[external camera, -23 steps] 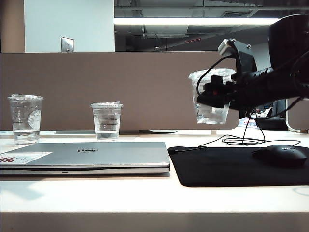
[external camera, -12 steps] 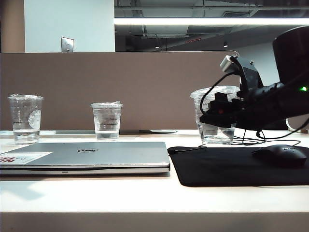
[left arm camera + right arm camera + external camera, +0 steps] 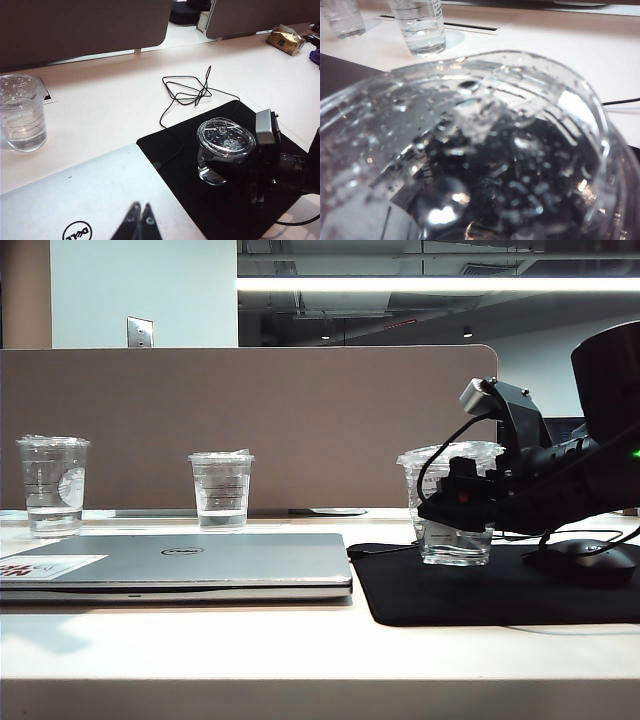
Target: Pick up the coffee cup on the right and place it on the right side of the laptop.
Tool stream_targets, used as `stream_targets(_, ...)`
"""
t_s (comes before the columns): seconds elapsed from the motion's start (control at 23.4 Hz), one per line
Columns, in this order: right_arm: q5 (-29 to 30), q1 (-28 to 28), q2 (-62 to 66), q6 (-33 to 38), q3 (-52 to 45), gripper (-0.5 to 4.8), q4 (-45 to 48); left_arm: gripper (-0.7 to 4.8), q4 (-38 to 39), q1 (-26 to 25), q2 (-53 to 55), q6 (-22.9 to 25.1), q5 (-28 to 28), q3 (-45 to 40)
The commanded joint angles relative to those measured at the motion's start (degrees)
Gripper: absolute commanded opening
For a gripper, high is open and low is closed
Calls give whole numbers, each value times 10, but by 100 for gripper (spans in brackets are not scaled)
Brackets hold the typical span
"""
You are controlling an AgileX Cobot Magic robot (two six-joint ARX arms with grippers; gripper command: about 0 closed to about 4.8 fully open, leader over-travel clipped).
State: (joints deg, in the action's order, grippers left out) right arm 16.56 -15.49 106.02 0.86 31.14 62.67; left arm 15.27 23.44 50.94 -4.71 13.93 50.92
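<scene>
The coffee cup (image 3: 452, 543), clear with a flat lid, stands upright on the black mouse pad (image 3: 440, 595), right of the closed silver Dell laptop (image 3: 180, 560). My right gripper (image 3: 442, 510) reaches in from the right and is shut on the cup's side. The left wrist view shows the cup (image 3: 226, 140) from above with the black right arm behind it. In the right wrist view the cup's lid (image 3: 485, 150) fills the picture and hides the jaws. My left gripper (image 3: 141, 206) hovers shut over the laptop (image 3: 75, 195) lid, holding nothing.
Two other clear cups (image 3: 52, 485) (image 3: 221, 490) stand behind the laptop at the left. A black mouse (image 3: 585, 560) lies on the pad right of the held cup. A loose black cable (image 3: 187, 92) lies behind the pad. A brown partition runs along the back.
My right gripper has come down with the cup from mid-air to the mouse pad, and the cup has gone from tilted to upright. The left arm stayed still.
</scene>
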Motion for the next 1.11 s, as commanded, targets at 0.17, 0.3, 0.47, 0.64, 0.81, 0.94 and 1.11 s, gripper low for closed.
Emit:
stream_targets(0.17, 1, -1, 3, 4, 2, 242, 26, -5, -7, 0, -1, 2, 3, 4)
stream_targets(0.3, 2, -3, 24, 12, 2, 242, 32, -5, -7, 0, -1, 2, 3, 4)
stream_targets(0.47, 6, -6, 32, 11, 2, 244, 38, -5, -7, 0, -1, 2, 3, 4)
stream_targets(0.64, 17, -7, 32, 11, 2, 476, 37, -5, -7, 0, -1, 2, 3, 4)
stream_targets(0.81, 36, -8, 31, 11, 1, 479, 36, -5, -7, 0, -1, 2, 3, 4)
stream_targets(0.94, 31, -7, 18, 10, -12, 479, 36, -5, -7, 0, -1, 2, 3, 4)
stream_targets(1.11, 25, -7, -5, 6, -35, 479, 36, -5, -7, 0, -1, 2, 3, 4)
